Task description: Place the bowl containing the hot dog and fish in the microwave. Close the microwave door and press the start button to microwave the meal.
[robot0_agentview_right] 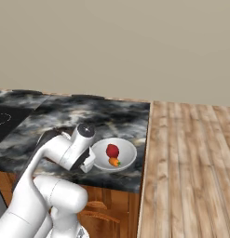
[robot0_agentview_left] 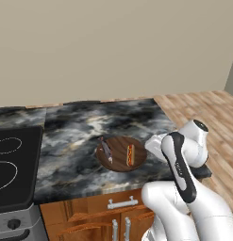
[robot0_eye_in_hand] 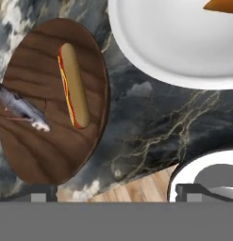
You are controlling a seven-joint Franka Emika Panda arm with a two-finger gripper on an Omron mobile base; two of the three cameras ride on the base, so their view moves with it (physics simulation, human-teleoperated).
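The dark-brown bowl (robot0_agentview_left: 119, 161) (robot0_eye_in_hand: 47, 150) sits on the marbled counter near its front edge. Inside it lie the hot dog (robot0_agentview_left: 130, 155) (robot0_eye_in_hand: 73, 84) and the grey fish (robot0_agentview_left: 106, 149) (robot0_eye_in_hand: 21, 108), side by side. My gripper (robot0_eye_in_hand: 115, 194) hangs above the counter's front edge, between the bowl and a white plate, looking down. Its fingertips (robot0_eye_in_hand: 40, 194) stand far apart, open, with nothing between them. The bowl lies to the left of the fingers in the hand view. The microwave and its door are out of view.
A white plate (robot0_agentview_right: 128, 153) (robot0_eye_in_hand: 184, 52) with a red fruit (robot0_agentview_right: 112, 150) and a carrot (robot0_agentview_right: 114, 161) stands just right of the bowl. A black cooktop (robot0_agentview_left: 14, 164) lies at the counter's left. Wooden cabinets (robot0_agentview_left: 122, 203) are below, wooden floor (robot0_agentview_right: 191, 162) to the right.
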